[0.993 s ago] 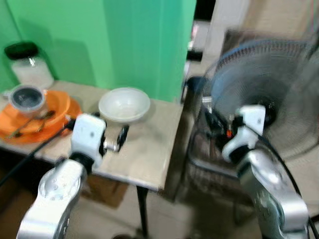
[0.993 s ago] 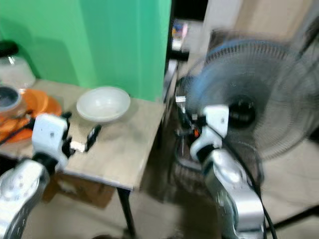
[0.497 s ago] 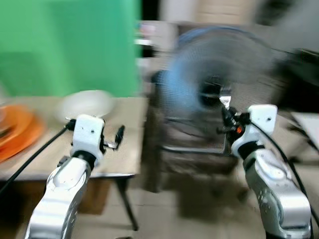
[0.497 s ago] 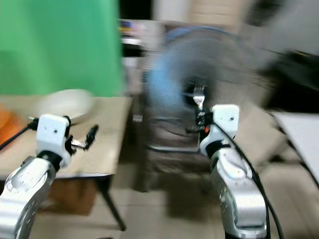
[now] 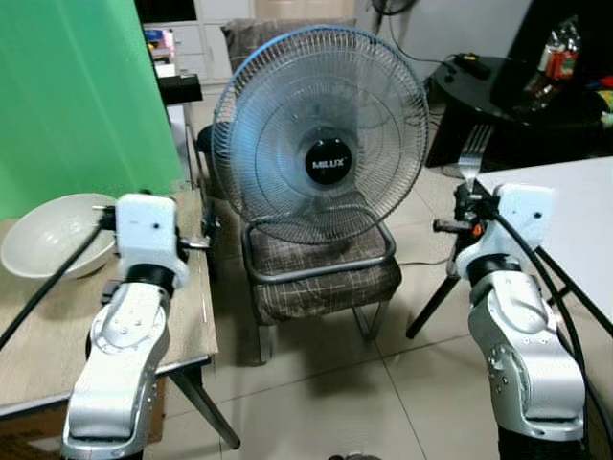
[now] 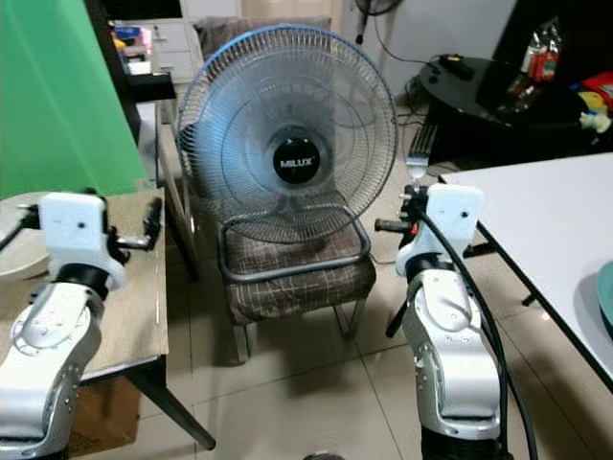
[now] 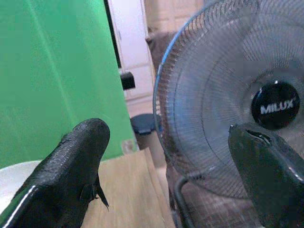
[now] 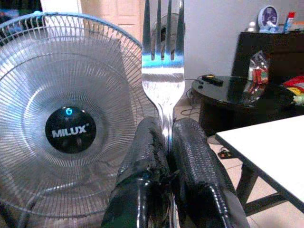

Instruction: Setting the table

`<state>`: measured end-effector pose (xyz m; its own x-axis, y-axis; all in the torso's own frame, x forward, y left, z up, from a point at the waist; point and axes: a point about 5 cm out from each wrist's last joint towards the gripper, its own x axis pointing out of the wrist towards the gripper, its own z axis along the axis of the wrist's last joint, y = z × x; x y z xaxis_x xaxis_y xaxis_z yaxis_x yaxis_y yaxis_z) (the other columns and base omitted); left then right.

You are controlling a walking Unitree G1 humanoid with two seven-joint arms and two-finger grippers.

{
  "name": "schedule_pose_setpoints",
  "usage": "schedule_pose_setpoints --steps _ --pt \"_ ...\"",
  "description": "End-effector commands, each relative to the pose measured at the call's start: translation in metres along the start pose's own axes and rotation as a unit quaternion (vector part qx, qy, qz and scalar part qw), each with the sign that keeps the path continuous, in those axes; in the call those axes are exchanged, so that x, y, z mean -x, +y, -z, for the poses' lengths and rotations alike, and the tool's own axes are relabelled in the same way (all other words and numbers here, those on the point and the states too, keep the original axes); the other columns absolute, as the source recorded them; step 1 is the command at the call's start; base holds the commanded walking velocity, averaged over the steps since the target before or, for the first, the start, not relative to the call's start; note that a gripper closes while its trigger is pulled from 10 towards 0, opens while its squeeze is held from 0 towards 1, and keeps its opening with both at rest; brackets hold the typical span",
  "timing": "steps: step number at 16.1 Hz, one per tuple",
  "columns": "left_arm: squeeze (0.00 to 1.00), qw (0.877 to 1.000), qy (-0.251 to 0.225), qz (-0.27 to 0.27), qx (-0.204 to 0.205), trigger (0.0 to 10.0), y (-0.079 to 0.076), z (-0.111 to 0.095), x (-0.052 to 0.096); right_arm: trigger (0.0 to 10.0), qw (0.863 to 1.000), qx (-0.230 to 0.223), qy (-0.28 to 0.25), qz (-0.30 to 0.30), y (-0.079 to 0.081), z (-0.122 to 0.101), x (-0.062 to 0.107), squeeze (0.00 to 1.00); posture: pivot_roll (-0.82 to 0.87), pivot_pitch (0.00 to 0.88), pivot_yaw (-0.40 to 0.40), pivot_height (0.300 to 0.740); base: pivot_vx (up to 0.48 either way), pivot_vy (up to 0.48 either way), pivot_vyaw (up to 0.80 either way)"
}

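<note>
Right gripper point(image 8: 164, 142) is up at chest height, at about two o'clock in the head view, its jaws clamped tight on the handle of a fork point(image 8: 163, 71). The fork stands upright, tines pointing up, held in the air just off the near corner of the white surface point(image 6: 536, 220) at three o'clock. Left gripper point(image 7: 166, 156) hangs at nine o'clock over the edge of the wooden surface point(image 5: 57, 335), jaws spread wide with nothing between them. A white bowl point(image 5: 48, 244) sits on that wooden surface, at ten o'clock, just beyond the left arm. Dead ahead at twelve o'clock, between the two arms, a big grey fan point(image 5: 321, 134) marked MILUX stands on a chair point(image 5: 321, 273) with a checked seat. Green backdrop point(image 5: 77, 96) rises behind the bowl. Far off at one o'clock, a round black table point(image 6: 479, 86) carries a few small items, too small to make out.
</note>
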<state>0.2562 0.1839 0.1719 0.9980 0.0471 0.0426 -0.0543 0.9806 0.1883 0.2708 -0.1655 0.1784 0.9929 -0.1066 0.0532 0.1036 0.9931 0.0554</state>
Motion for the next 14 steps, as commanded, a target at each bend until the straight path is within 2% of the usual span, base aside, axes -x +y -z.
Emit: schedule_pose_setpoints --steps 1,2,3,6,7,9,11,14 --pt "0.04 1.0 0.004 0.01 -0.009 10.0 -0.003 -0.002 -0.002 10.0 1.0 -0.009 -0.001 0.004 -0.003 -0.002 -0.002 0.0 0.08 0.0 0.002 0.74 0.0 0.0 -0.8" --pt "0.0 0.999 0.007 0.031 -0.008 10.0 -0.005 -0.002 -0.001 10.0 1.0 -0.008 -0.004 0.007 -0.003 -0.002 -0.003 0.0 0.07 0.0 0.004 0.74 0.0 0.0 -0.8" --pt "0.0 0.998 0.005 0.059 0.011 10.0 -0.007 0.0 -0.001 10.0 1.0 -0.008 -0.009 0.019 -0.004 -0.002 -0.005 0.0 0.07 0.0 0.003 0.74 0.0 0.0 -0.8" --pt "0.0 0.999 0.013 0.04 0.035 10.0 -0.007 0.007 -0.001 10.0 0.999 -0.011 -0.02 0.04 -0.007 -0.004 -0.007 0.0 0.06 0.0 -0.003 0.74 0.0 0.0 -0.8" --pt "0.0 0.998 0.013 0.04 0.044 10.0 -0.01 0.009 -0.001 10.0 0.999 0.009 -0.015 0.047 -0.01 -0.003 -0.009 0.0 0.06 0.0 -0.01 0.74 0.0 0.0 -0.8" --pt "0.0 0.997 0.017 0.048 0.051 10.0 -0.014 0.008 0.0 10.0 1.0 0.02 0.011 0.012 -0.009 0.002 -0.01 0.0 0.05 0.0 -0.015 0.74 0.0 0.0 -0.8" --pt "0.0 0.998 0.008 0.04 0.054 10.0 -0.009 0.008 -0.001 10.0 0.999 0.016 0.027 -0.042 -0.003 0.005 -0.008 0.0 0.05 0.0 -0.016 0.74 0.0 0.0 -0.8" --pt "0.0 0.998 -0.009 0.039 0.051 10.0 -0.008 0.002 -0.005 10.0 0.998 0.026 0.03 -0.051 -0.001 0.005 -0.007 0.0 0.05 0.0 -0.013 0.74 0.0 0.0 -0.8"
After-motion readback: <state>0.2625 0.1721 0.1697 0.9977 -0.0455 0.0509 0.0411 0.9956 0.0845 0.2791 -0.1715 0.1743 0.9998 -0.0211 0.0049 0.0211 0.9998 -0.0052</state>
